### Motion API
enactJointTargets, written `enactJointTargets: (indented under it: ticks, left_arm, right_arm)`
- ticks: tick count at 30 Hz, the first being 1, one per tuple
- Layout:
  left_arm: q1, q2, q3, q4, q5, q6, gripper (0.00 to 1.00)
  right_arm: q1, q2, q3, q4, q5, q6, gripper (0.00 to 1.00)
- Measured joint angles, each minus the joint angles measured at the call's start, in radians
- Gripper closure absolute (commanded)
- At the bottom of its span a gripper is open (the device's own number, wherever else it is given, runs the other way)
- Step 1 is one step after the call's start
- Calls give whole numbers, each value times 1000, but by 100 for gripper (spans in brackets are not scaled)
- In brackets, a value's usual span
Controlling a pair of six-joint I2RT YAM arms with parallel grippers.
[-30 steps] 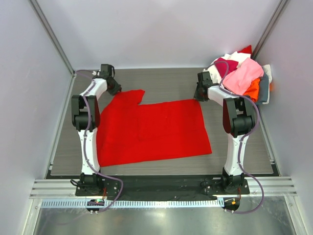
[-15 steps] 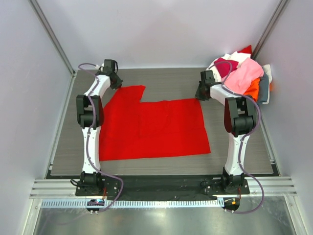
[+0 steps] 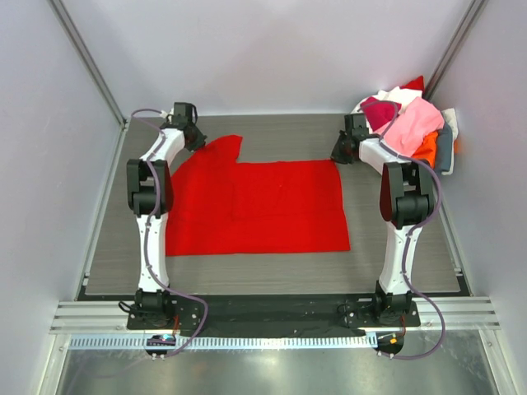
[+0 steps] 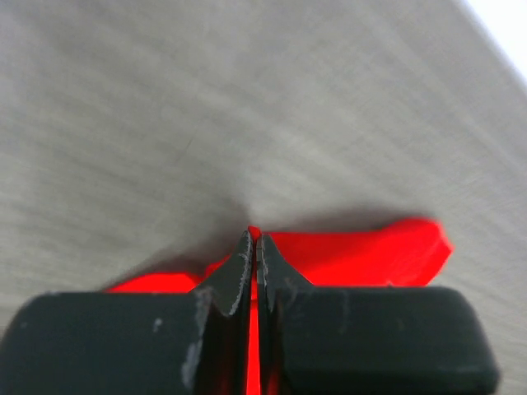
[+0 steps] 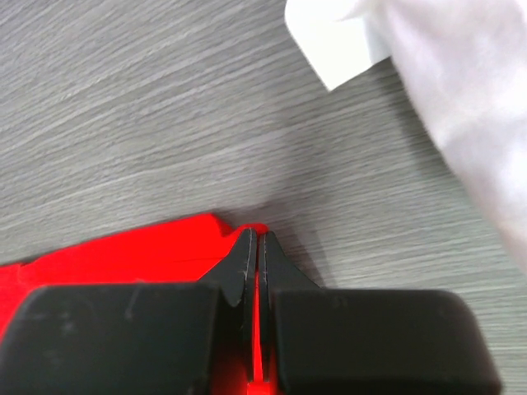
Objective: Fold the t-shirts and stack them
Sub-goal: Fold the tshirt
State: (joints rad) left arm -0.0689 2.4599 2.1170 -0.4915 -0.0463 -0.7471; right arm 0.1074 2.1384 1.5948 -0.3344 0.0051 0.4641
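- The left arm [image 3: 147, 247] has slim white shells on its long links and chunky black housings at the joints.
- The right arm [image 3: 400, 253] is the same make, with white tubes between rounded black joint blocks.
- A pale lilac cable [image 3: 201, 308] runs along each arm and loops out by the black bases [image 3: 152, 303].
- The left gripper [image 4: 253, 240] is a broad matt black block with two dark wedge fingers [image 4: 234, 280], their edges scuffed pale.
- The right gripper [image 5: 255, 240] has the same black block with rounded corners.
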Motion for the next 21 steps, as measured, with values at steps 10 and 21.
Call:
enactJointTargets:
  ticks: [10,21]
  left_arm:
    - [0,-204,-225,28,14,-3,100]
    - [-16,-493,-471,101,-40,8,100]
  right_arm:
    - [0,-138,-96,-36,-34,0,99]
    - [0,-333,-220,-43,-56,5,99]
